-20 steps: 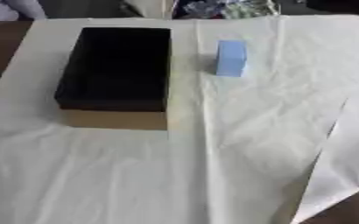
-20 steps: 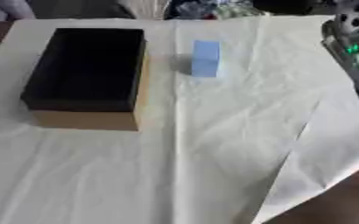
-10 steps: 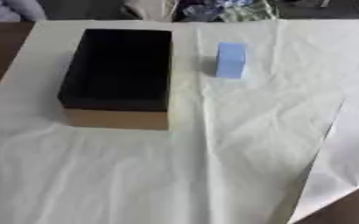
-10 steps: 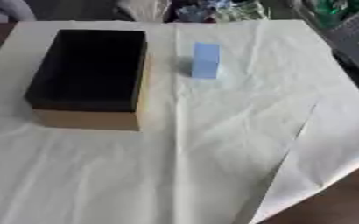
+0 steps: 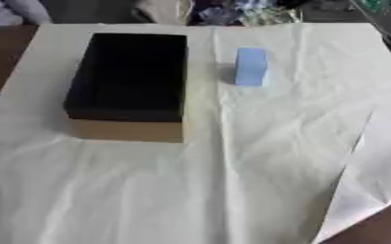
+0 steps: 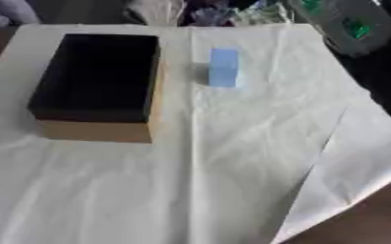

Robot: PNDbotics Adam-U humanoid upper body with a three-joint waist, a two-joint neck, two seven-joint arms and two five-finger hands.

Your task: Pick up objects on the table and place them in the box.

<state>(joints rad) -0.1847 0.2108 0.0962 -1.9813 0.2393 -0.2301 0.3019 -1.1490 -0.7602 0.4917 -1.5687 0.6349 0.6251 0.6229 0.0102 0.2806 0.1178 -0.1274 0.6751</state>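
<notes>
Blue block well apart from the right hand

Grey with green patches, the right hand [image 6: 342,23] shows only as a blurred shape at the upper right corner of the right eye view, above the far right edge of the creased white sheet [image 5: 232,186]. Whether it is spread, closed or pinching cannot be told; it touches nothing that shows.

1 light blue block [image 5: 251,66] stands on the sheet to the left of that hand and a little nearer the robot, well apart from it. Farther left again, just beside the block but not touching it, sits the open box [image 5: 128,131], tan cardboard outside and black inside; nothing shows within it. The block is outside the box. Brown table [image 5: 386,228] shows at the near right corner, past the sheet's edge.
</notes>
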